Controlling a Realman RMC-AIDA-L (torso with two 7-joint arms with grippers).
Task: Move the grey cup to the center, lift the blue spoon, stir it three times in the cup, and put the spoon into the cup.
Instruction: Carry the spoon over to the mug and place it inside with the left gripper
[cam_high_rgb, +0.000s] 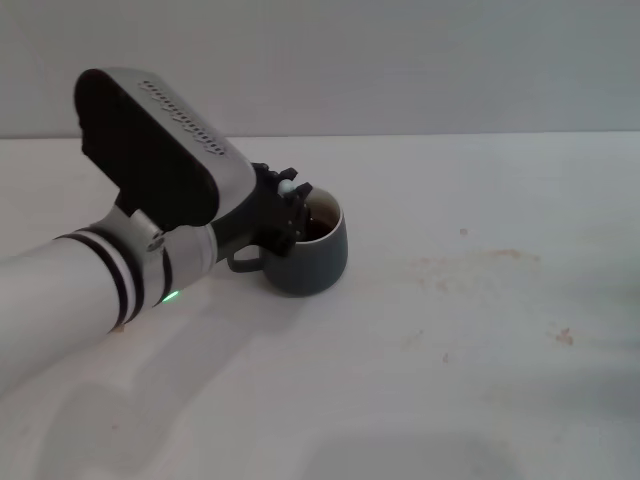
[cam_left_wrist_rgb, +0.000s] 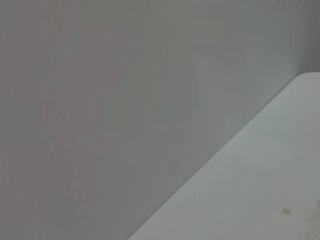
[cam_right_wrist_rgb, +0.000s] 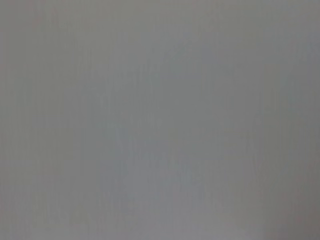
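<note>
The grey cup (cam_high_rgb: 316, 262) stands on the white table, left of the middle in the head view, its loop handle (cam_high_rgb: 243, 264) pointing left and dark brown liquid (cam_high_rgb: 321, 226) inside. My left gripper (cam_high_rgb: 288, 208) is at the cup's left rim, over the opening, shut on the blue spoon. Only the spoon's pale blue handle tip (cam_high_rgb: 287, 186) shows above the dark fingers; its bowl is hidden. The left wrist view shows neither cup nor spoon. The right gripper is out of view.
The white table (cam_high_rgb: 450, 340) has faint brown stains at the right (cam_high_rgb: 565, 336). A grey wall runs behind it. The left wrist view shows wall and a strip of table (cam_left_wrist_rgb: 260, 190); the right wrist view shows plain grey.
</note>
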